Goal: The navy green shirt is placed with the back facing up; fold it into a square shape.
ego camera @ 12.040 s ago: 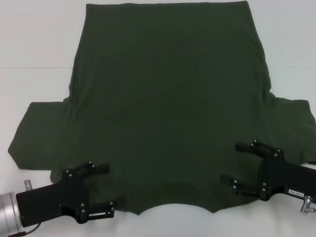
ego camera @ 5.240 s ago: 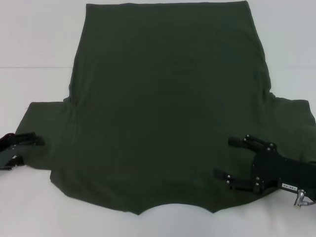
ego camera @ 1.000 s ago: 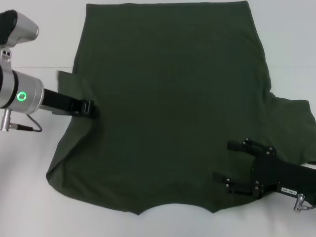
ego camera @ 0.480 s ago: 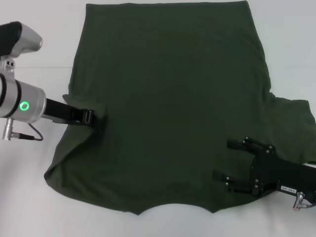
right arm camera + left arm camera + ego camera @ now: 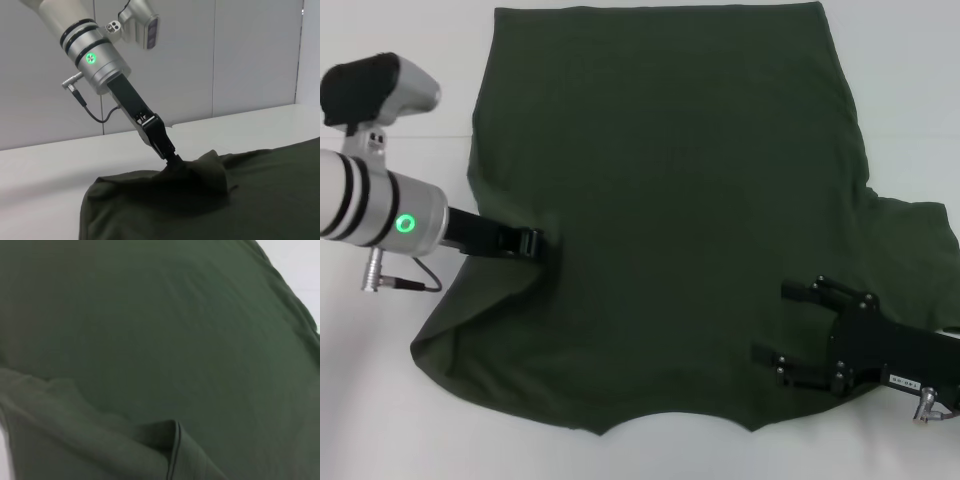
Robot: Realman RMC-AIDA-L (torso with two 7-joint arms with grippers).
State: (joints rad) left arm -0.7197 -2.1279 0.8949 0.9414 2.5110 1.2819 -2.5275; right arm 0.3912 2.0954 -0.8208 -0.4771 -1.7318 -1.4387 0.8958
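Fingers of the left gripper (image 5: pixel 542 244) pinch the left sleeve of the navy green shirt (image 5: pixel 670 200), carried over the body; shirt lies back-up on the white table (image 5: pixel 390 400). Right gripper (image 5: pixel 790 330) hovers spread-fingered over the right shoulder. Right sleeve and lengthwise folds remain, apparently.

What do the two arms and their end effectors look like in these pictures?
The left arm is a silver cylinder with black bands, a glowing green ring light, a thin dark cable and a camera module with a black cap. A slim black bar leads to its end effector. The right end effector is a flat black plate with linked black fingers, silver screws, a small white label and a metal connector.
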